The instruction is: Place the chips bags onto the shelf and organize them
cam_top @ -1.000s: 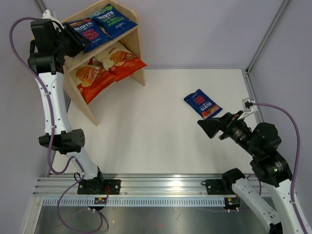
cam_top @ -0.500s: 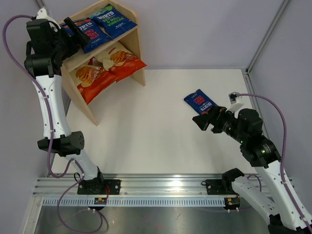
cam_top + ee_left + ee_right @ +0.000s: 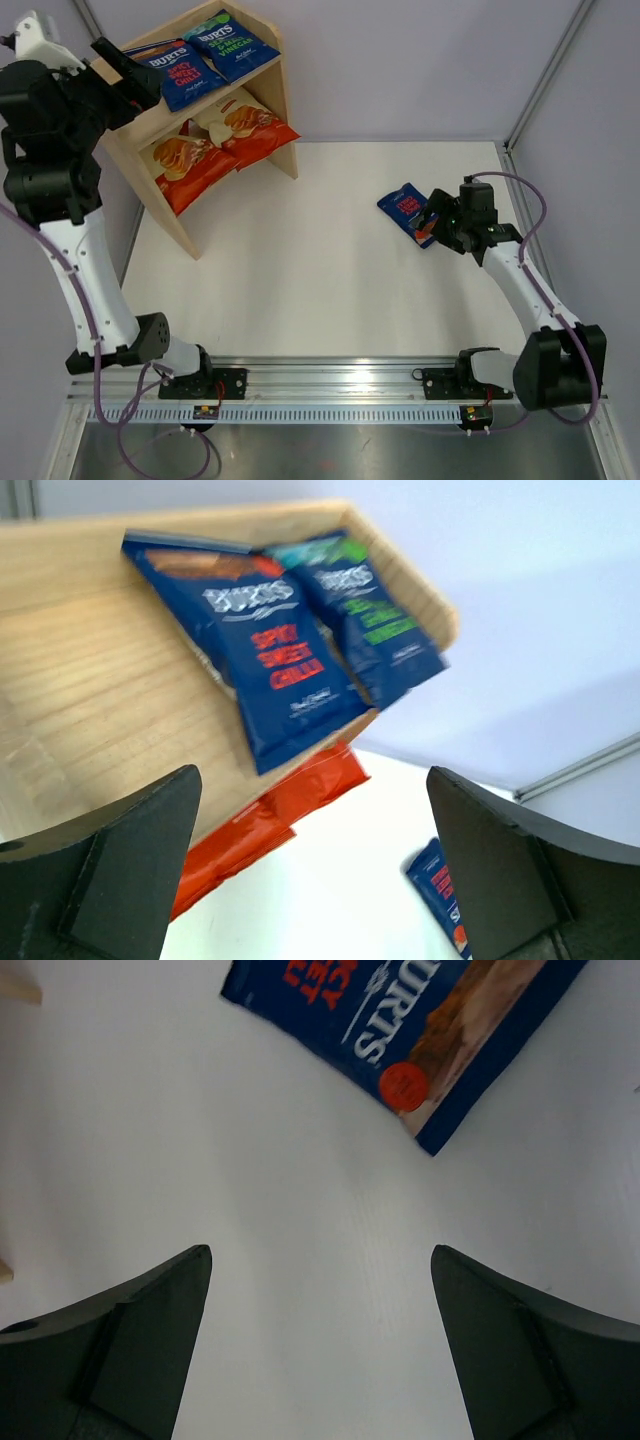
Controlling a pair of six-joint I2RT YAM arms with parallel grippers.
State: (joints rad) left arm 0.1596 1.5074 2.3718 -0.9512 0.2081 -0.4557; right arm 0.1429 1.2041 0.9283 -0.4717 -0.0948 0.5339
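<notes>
Left arm point(image 3: 75, 250) was stretched tall: elbow low near its base, long link running up the bench's left edge, wrist folded over at the top-left corner of the shelf point(image 3: 275, 105). Left claw point(image 3: 130, 75) sat just beside the top tier's left end, pointed across it. Wrist view showed both fingers point(image 3: 130, 860) spread wide with nothing between them.

Top tier held two Burts bags lying flat side by side:
- red-accent Burts bag point(image 3: 175, 72) on the left
- green-accent Burts bag point(image 3: 228, 45) on the right, its edge overlapping the red one in the wrist view

Lower tier held both Cassava bags, left Cassava bag point(image 3: 190, 160) and right Cassava bag point(image 3: 250, 125). Both leaned with their bottom ends hanging past the front edge.

Third Burts bag point(image 3: 408, 210) was off the shelf, lying flat on the bench point(image 3: 320, 280) at its right side, well apart from the shelf.

Right arm point(image 3: 530, 290) had its elbow folded back by its base and its forearm reaching up and left, wrist pitched down over that bag. Right claw point(image 3: 320, 1252) was spread wide and empty. In its wrist view the bag lay ahead of the fingertips point(image 3: 195, 1260), its near corner falling inside the gap's width but short of the tips, with bare bench between the fingers. From the top view the claw overlapped the bag's right edge; couldn't tell whether it touched.
</notes>
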